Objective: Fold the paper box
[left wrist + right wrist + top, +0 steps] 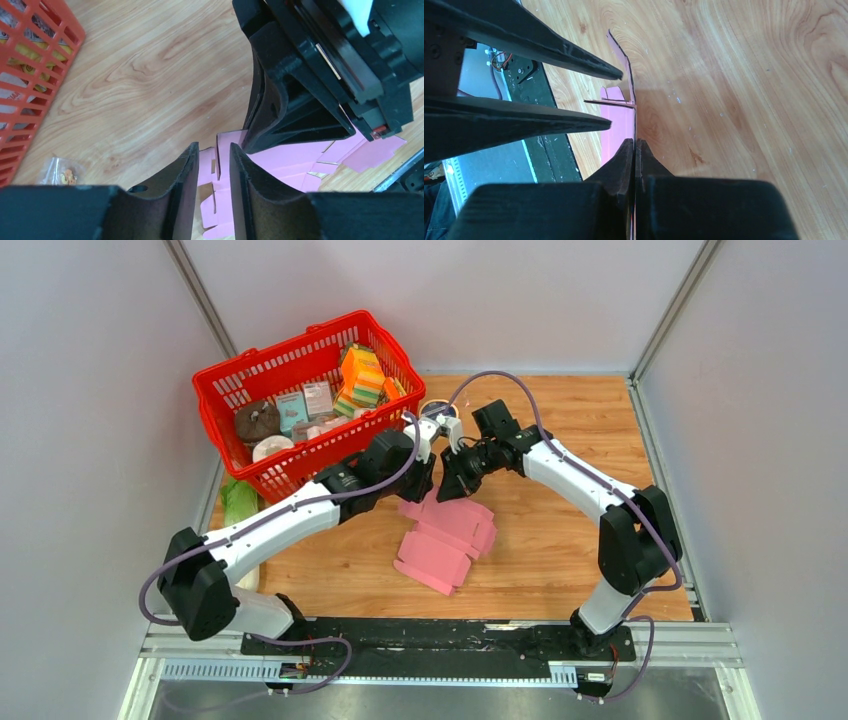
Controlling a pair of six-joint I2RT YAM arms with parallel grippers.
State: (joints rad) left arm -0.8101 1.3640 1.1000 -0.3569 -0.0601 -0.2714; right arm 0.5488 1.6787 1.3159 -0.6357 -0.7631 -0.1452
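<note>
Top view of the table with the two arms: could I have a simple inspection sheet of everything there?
Surface: wooden table, bare wood around the work.
Job's things: pink paper box, a mostly flat notched cut-out lying mid-table, with a flap raised at its far end.
Clutter: red basket at the back left, holding striped packs and small cartons; a small clear bag lies beside it.
Tools: right tool shut on the card's edge; left tool with jaws apart, a flap standing between them.
Cables: purple cables loop along both arms.
Surroundings: pale walls on three sides.
</note>
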